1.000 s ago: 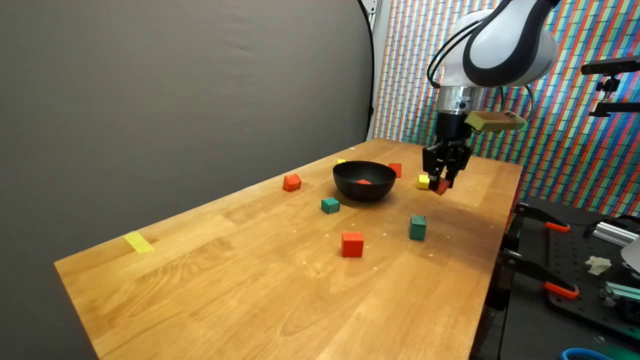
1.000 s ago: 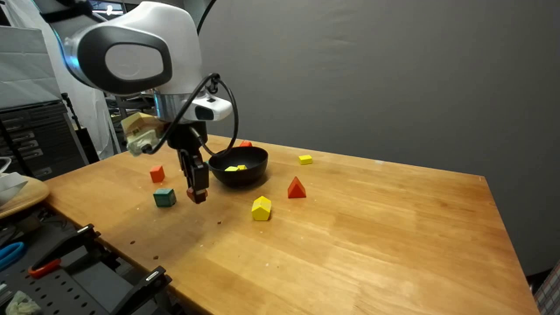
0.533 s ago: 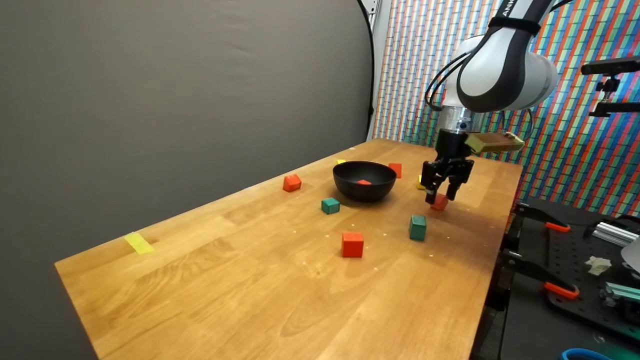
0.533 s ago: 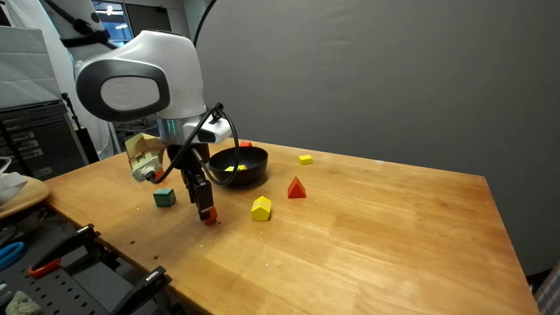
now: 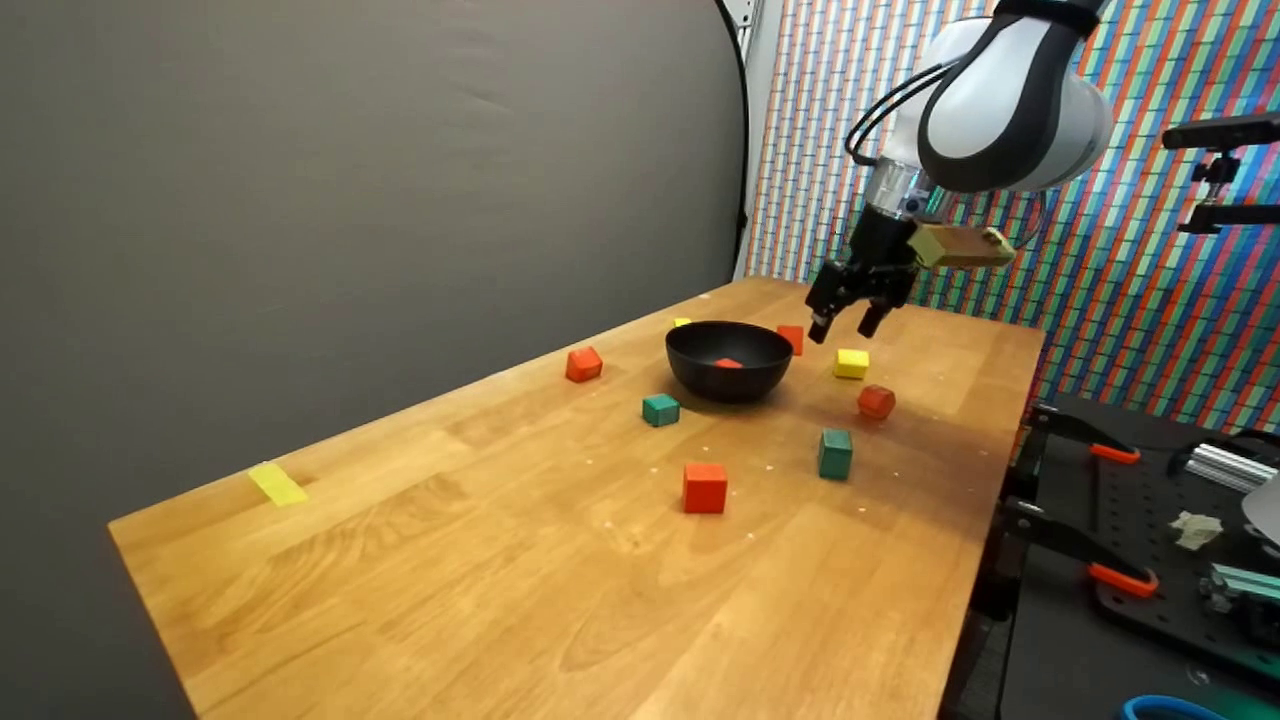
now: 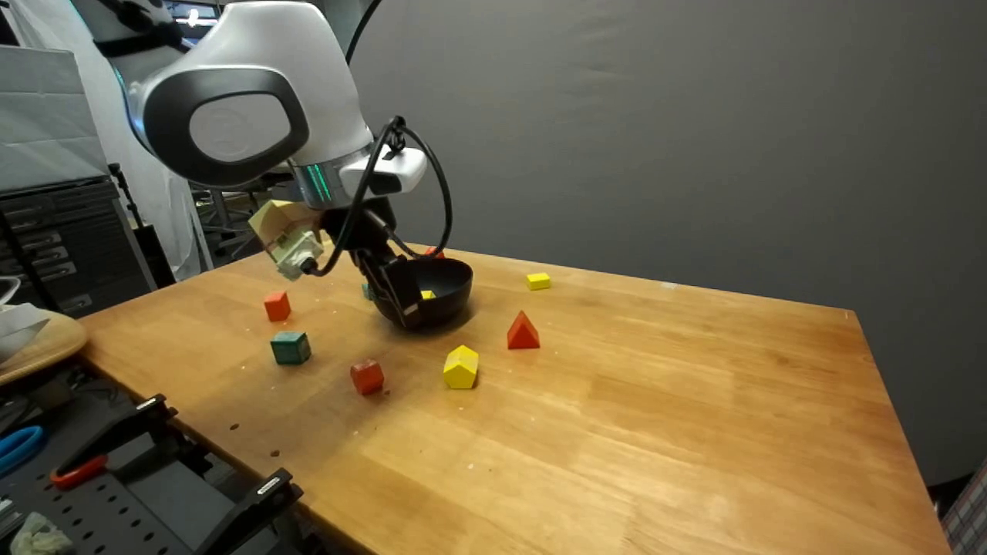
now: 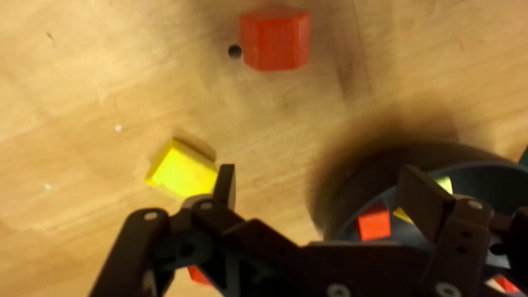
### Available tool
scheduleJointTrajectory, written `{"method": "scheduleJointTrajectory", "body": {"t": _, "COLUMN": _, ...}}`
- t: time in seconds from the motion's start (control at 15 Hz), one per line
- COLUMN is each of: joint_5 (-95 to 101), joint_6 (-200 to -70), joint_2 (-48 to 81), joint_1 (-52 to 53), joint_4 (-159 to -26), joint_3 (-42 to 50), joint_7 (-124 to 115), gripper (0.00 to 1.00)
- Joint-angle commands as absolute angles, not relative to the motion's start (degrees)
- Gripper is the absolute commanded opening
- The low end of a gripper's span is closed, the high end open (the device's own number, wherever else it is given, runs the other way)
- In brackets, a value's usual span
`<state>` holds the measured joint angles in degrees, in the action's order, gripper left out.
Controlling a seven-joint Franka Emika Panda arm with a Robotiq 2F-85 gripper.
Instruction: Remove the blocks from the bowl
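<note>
We note black bowl (image 5: 730,389) on the surface (image 5: 480,580), red and yellow blocks (image 7: 374,225) inside it, other blocks (image 5: 876,402) scattered around it, pincer (image 5: 843,333) in the air near the bowl, spread wide.

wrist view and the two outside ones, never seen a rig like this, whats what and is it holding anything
The machine is a white-and-black robot arm with a black two-fingered gripper. Both exterior views come from cameras apart from it, looking across the wooden table; the wrist view comes from a camera on its wrist, looking down past the gripper. On the table sit a round black bowl, a boxy red block, a yellow five-sided block and others. The bowl holds a small red block and at least one yellow block, partly hidden. Nothing is held: the gripper is open, its jaws well apart.
</note>
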<state>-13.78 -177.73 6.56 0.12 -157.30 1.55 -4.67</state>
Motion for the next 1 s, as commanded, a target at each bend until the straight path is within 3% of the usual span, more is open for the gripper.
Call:
{"method": "scheduleJointTrajectory", "body": {"t": 0.0, "joint_5": -14.18, "joint_6": -183.77, "joint_2": 4.43, "joint_1": 1.61, "joint_4": -157.16, "joint_3": 2.61, "joint_7": -4.45, "gripper": 1.00}}
{"method": "scheduleJointTrajectory", "body": {"t": 0.47, "joint_5": -14.63, "joint_6": -176.96, "joint_2": 7.62, "joint_1": -0.57, "joint_4": -149.62, "joint_3": -6.31, "joint_7": -0.39, "gripper": 1.00}}
{"method": "scheduleJointTrajectory", "body": {"t": 0.93, "joint_5": -4.32, "joint_6": -164.30, "joint_2": 16.12, "joint_1": 0.60, "joint_4": -135.84, "joint_3": -0.90, "joint_7": -2.50, "gripper": 1.00}}
